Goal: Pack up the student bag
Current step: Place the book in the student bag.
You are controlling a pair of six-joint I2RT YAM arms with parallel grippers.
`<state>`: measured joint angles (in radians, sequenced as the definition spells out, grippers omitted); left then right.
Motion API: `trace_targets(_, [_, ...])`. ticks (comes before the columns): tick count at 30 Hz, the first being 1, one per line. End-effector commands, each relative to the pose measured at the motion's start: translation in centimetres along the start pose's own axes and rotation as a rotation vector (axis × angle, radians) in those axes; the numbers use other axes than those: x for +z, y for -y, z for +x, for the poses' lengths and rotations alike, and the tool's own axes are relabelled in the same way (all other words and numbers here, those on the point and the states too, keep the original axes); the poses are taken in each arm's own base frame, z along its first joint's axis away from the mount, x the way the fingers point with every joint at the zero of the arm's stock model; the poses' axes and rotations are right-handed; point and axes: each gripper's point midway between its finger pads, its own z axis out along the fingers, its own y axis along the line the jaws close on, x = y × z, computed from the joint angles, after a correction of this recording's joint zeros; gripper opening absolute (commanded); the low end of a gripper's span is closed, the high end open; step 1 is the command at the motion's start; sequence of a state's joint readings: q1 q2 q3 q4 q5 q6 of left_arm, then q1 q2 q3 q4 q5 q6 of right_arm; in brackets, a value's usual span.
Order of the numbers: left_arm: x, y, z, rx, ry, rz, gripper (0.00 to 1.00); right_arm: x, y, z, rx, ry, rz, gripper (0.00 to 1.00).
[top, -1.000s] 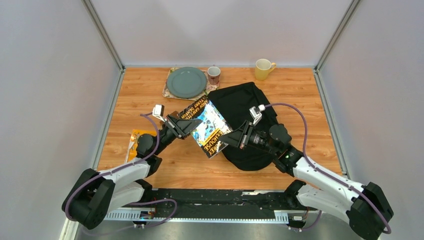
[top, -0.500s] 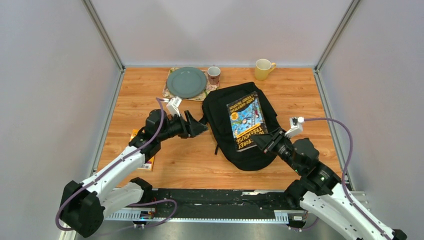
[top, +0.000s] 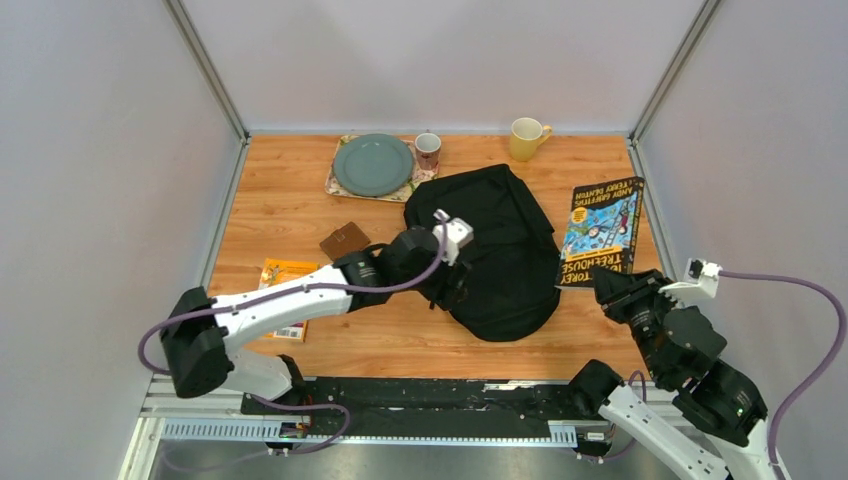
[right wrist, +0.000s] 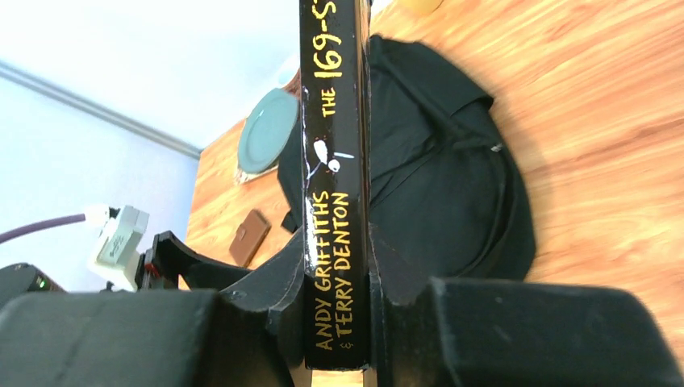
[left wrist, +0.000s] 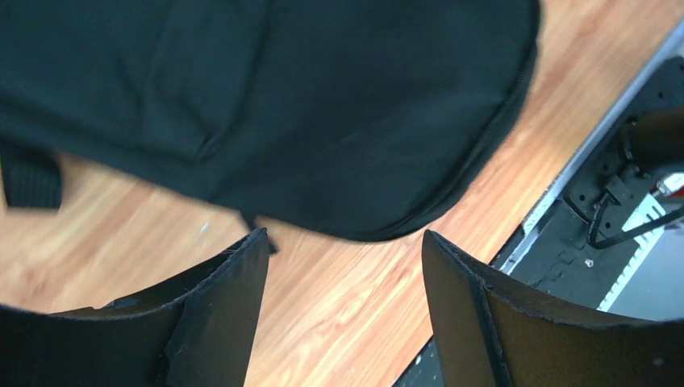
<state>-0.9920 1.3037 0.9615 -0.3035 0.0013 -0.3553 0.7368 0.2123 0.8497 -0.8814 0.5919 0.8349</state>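
Stretches the left arm [top: 290, 295] low from the near-left base toward mid-table, wrist bent down. Poises the left gripper [left wrist: 343, 235] above the near-left rim of the student bag [top: 500, 250], jaws spread wide, nothing between them. Folds the right arm [top: 700, 360] back at the near-right corner. Clamps the right gripper [top: 607, 285] on the spine end of a Treehouse paperback [top: 600, 230], cover up, just right of the bag and apart from it. Shows the bag lying flat, mid wooden table [top: 290, 210], rounded end nearest.

Counts:
- 2 arms
- 1 bag
- 1 paperback
- 1 orange booklet [top: 280, 272] beside the left arm
- 1 yellow mug [top: 525, 138]
- 1 brown mug [top: 428, 150]
- 1 green plate [top: 372, 164] on 1 placemat [top: 337, 186]
- 1 brown wallet [top: 344, 240]
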Motion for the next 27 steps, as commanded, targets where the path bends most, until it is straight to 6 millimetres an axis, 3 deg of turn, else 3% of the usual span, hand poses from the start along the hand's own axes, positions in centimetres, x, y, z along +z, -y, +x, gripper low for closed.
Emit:
trace_targets(1, [1.8, 5.1, -3.6, 0.294, 0.053, 0.099, 0.77, -1.1, 1.2, -3.6, -0.043, 0.12, 0.072, 0.0])
trace_targets(2, [3.2, 6.4, -2.6, 0.368, 0.021, 0.123, 0.77, -1.2, 1.2, -3.6, -0.041, 0.118, 0.067, 0.0])
trace_targets(4, [4.0, 8.3, -3.4, 0.422, 0.032, 0.155, 0.77, -1.2, 1.1, -3.2, -0.033, 0.105, 0.056, 0.0])
trace_targets(5, [5.2, 8.9, -2.6, 0.455, 0.002, 0.173, 0.78, -1.2, 1.1, -3.1, -0.03, 0.099, 0.049, 0.0])
trace_targets(10, [7.4, 12.5, -2.9, 0.486, 0.005, 0.276, 0.78, -1.5, 0.8, -2.5, 0.002, 0.074, 0.019, 0.0])
trace_targets(17, [10.6, 12.7, -0.9, 0.525, -0.041, 0.259, 0.79, -2.1, 1.1, -2.8, -0.003, 0.071, 0.022, 0.0])
trace_targets(20, [11.6, 12.4, -0.4, 0.527, -0.052, 0.241, 0.72, -2.3, 1.1, -3.0, 0.001, 0.075, 0.02, 0.0])
trace_targets(27, [12.7, 11.0, -1.3, 0.509, -0.022, 0.134, 0.44, -2.4, 1.4, -2.7, 0.012, 0.072, 0.019, 0.0])
